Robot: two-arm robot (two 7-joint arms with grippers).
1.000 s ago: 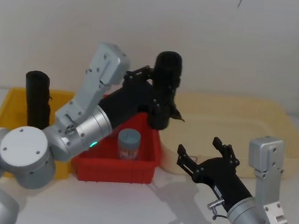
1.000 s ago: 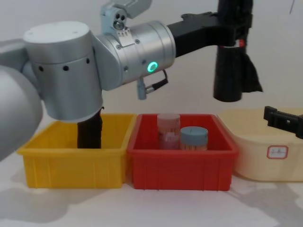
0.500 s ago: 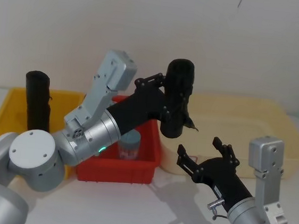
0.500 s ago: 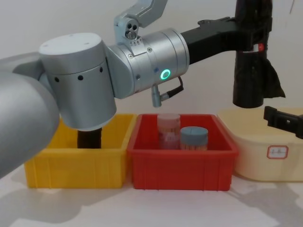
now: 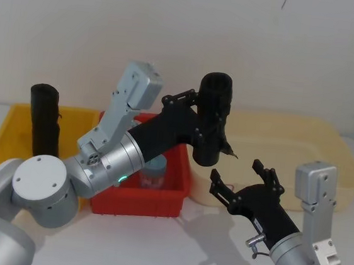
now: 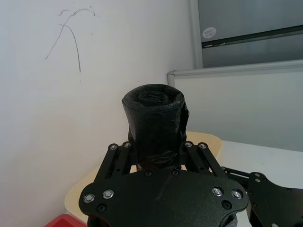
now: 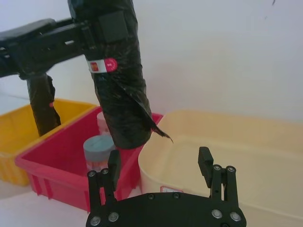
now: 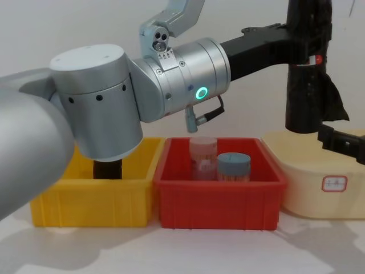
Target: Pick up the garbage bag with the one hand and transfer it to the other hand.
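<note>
The garbage bag (image 5: 212,127) is a black roll with a red-and-white label (image 8: 315,59) and a loose flap. It hangs upright in the air over the gap between the red bin and the cream tub. My left gripper (image 5: 209,115) is shut on its upper half, seen from behind in the left wrist view (image 6: 154,158). My right gripper (image 5: 236,170) is open, a little below and to the right of the bag's lower end. In the right wrist view its fingers (image 7: 113,163) stand spread, with the bag (image 7: 118,90) just beyond them, apart.
A yellow bin (image 5: 13,121) on the left holds a plain black roll (image 5: 44,122). The red bin (image 8: 217,202) in the middle holds a blue-lidded jar (image 8: 232,165) and a clear one. The wide cream tub (image 5: 296,145) lies on the right, behind my right gripper.
My left arm has carried the garbage bag a little to the right, from near the red bin's right edge toward the cream tub and my right gripper. The right gripper has stayed open and almost still.
</note>
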